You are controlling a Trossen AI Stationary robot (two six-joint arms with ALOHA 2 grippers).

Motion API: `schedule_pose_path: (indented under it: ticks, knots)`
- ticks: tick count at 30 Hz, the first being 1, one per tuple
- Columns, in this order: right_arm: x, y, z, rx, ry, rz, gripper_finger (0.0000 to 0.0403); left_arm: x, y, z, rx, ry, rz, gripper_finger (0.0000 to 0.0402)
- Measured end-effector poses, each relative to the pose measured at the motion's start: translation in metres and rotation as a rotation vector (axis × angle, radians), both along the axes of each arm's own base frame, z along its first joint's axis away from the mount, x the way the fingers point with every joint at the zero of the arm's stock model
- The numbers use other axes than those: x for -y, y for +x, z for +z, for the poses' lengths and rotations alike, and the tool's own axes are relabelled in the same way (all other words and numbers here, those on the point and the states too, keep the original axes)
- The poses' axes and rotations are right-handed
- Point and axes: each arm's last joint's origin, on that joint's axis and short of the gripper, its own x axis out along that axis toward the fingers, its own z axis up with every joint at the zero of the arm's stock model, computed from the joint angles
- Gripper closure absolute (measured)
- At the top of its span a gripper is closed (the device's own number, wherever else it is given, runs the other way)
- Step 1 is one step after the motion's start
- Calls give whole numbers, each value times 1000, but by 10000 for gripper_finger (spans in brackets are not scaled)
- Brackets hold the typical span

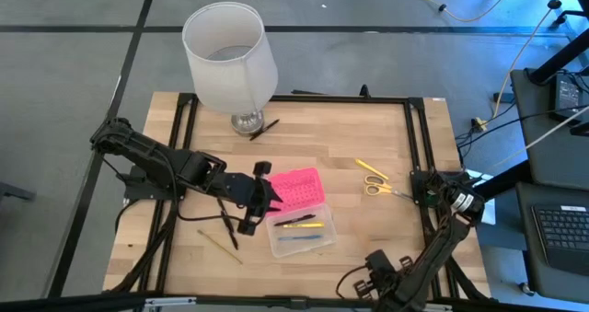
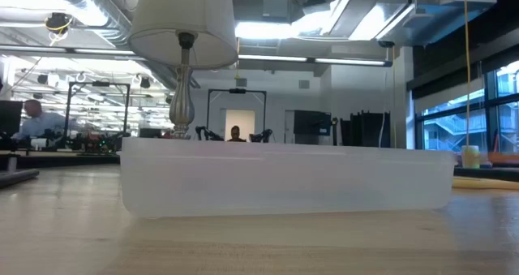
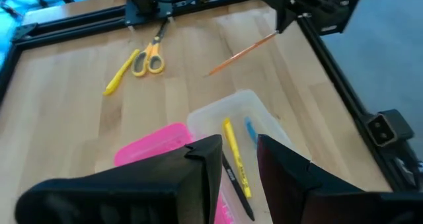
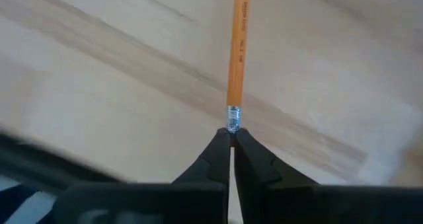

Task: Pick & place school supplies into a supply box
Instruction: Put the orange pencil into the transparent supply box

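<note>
**Orange pencil pinched by its eraser end, box waiting with lid open**

Right at the tips of your right gripper (image 4: 230,133) sits the metal ferrule of an orange wooden pencil (image 4: 238,45); the jaws are clenched on that end and the shaft runs straight out ahead of them over bare wood. From the left wrist view the same pencil (image 3: 241,52) hangs off the right arm near the table's corner, well apart from the box.

Your left gripper (image 3: 236,159) hovers high up by the small clear plastic supply box (image 1: 301,232), its bright pink dotted lid (image 1: 296,190) folded back beside it. Those jaws stand part-way apart with nothing between them. Directly beyond them, inside the clear base, lie a yellow pen (image 3: 236,156), a black pen and a blue one. Farther ahead, the yellow-handled scissors (image 3: 149,55) and a yellow marker (image 3: 120,72) rest on the wooden table (image 1: 322,146).

You appear to be mid-carry on one pencil, with several supplies left outside. Next, I judge, you need to bring the right arm across to the clear base and line the pencil with its long side before releasing, and clear the left gripper away from the box first
</note>
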Motion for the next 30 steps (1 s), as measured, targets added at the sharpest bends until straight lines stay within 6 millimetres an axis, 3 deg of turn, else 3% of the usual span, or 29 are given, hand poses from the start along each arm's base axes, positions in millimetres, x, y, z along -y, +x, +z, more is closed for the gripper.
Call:
schedule_pose_path:
  ticks: [7, 14, 21, 25, 30]
  knots:
    - [13, 31, 48, 75, -45, 231, 392, -1, -7, 8, 18, -55, -37, 313]
    - [59, 80, 86, -10, -40, 611, 392, -5, -21, 24, 52, -151, -11, 313]
    - [107, 116, 86, -133, 14, 1046, 392, -5, -48, 46, 95, -294, -73, 313]
    - [129, 129, 76, -167, 70, 1185, 392, -3, -60, 54, 115, -344, -72, 313]
    - [142, 137, 61, -172, 112, 1290, 392, 3, -67, 56, 119, -378, -53, 313]
